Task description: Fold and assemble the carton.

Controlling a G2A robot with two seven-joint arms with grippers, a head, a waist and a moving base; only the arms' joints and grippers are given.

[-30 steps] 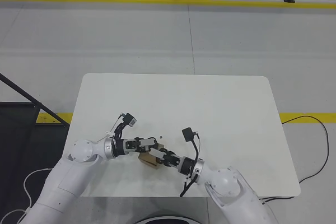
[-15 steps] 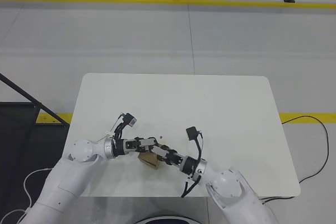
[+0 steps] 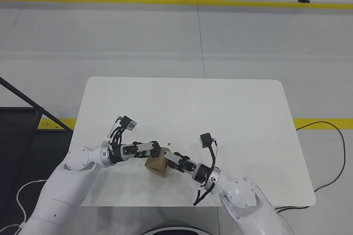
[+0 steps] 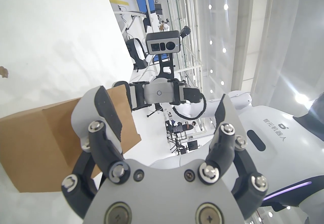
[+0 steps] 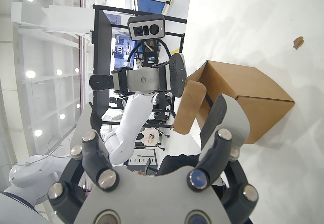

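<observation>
Both spread: left gripper (image 4: 163,98), right gripper (image 5: 157,104), flanking carton (image 3: 157,167) lower centre; push loose flap (image 5: 189,106) squarely inward, bracing opposite side.

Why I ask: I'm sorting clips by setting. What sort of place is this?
Probably a large robotics lab or test hall: a white table on grey floor marked with a yellow line, rows of ceiling lights high overhead, and screens behind.
</observation>
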